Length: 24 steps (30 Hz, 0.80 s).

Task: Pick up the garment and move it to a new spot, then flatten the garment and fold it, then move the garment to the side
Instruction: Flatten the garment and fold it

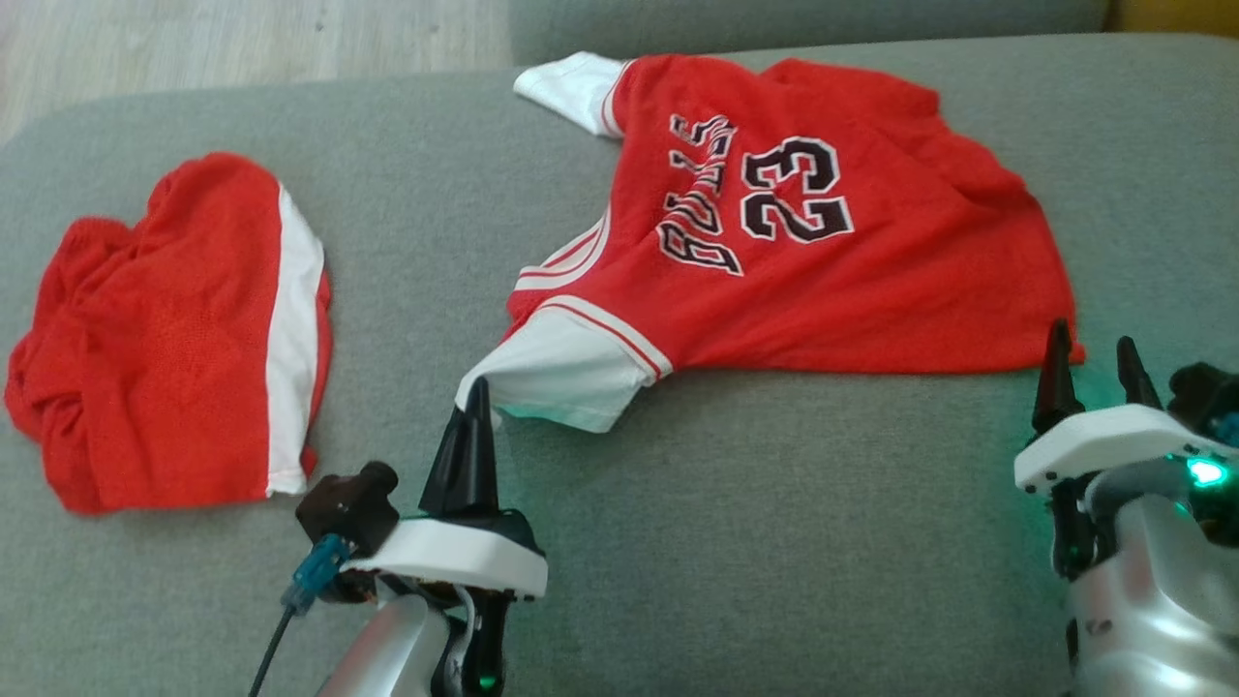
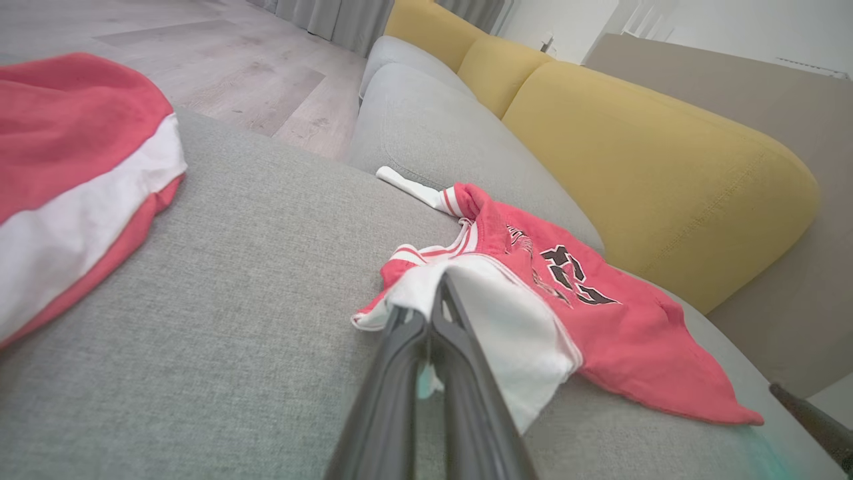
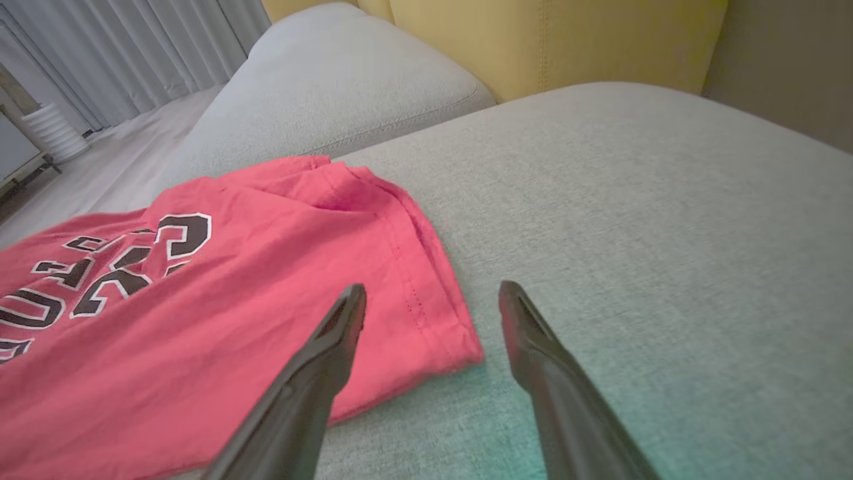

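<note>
The jersey runs off the left edge.

Shorts left of jersey on sofa

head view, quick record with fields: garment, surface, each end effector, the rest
garment: red fabric jersey with white sleeves and black 23, spread out, wrinkled
surface: grey fabric sofa cushion
left end effector: shut on the jersey's near white sleeve
right end effector: open, at the jersey's hem corner, not gripping
other: crumpled red shorts with white stripe, apart, to the left
</note>
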{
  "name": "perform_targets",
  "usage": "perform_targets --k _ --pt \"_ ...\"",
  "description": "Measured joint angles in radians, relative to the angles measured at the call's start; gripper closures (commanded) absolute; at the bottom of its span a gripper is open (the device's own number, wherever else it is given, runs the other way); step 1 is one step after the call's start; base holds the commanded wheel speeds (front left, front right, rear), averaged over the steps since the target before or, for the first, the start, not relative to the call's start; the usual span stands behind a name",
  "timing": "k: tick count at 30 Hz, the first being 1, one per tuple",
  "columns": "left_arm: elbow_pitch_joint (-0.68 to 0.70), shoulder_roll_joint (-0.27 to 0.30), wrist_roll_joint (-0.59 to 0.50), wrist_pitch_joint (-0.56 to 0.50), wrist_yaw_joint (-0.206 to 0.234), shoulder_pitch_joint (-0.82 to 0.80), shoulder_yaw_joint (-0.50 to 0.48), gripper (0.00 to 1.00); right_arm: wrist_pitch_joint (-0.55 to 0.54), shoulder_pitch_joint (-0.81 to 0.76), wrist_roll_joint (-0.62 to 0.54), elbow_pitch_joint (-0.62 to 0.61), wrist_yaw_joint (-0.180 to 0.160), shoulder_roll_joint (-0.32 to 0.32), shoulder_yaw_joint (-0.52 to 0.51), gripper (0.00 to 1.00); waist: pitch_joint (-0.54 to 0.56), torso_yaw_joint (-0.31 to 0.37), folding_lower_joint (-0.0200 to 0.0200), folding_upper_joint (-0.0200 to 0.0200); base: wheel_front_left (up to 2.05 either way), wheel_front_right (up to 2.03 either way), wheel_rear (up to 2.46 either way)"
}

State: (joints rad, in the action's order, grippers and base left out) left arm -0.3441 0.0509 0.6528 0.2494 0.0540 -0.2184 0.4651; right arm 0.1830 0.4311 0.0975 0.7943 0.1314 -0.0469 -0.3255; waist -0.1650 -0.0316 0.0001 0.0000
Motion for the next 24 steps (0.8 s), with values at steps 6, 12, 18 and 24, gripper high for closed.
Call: perform_targets --k 6,12,18,24 --pt "0.026 -0.002 0.000 0.000 0.008 0.000 0.002 1.00 0.000 0.033 -0.084 0.084 0.000 0.000 -0.090 0.00 -0.021 -0.024 0.0000 0.0000 0.00 0.00 0.00" --pt "0.026 -0.002 0.010 0.000 0.008 0.001 0.015 1.00 0.002 0.052 -0.099 0.167 0.000 0.000 -0.104 0.00 -0.019 -0.026 -0.0001 0.0000 0.00 0.00 0.00" --pt "0.024 -0.002 0.010 0.000 0.008 0.001 0.018 1.00 0.017 0.092 -0.099 0.223 0.000 -0.001 -0.082 0.00 -0.018 -0.019 -0.0002 0.0000 0.00 0.00 0.00" --pt "0.018 -0.002 0.006 0.000 0.008 0.001 0.010 1.00 0.030 0.119 -0.091 0.255 0.000 -0.002 -0.044 1.00 -0.019 -0.009 -0.0001 0.0000 0.00 0.00 0.00"
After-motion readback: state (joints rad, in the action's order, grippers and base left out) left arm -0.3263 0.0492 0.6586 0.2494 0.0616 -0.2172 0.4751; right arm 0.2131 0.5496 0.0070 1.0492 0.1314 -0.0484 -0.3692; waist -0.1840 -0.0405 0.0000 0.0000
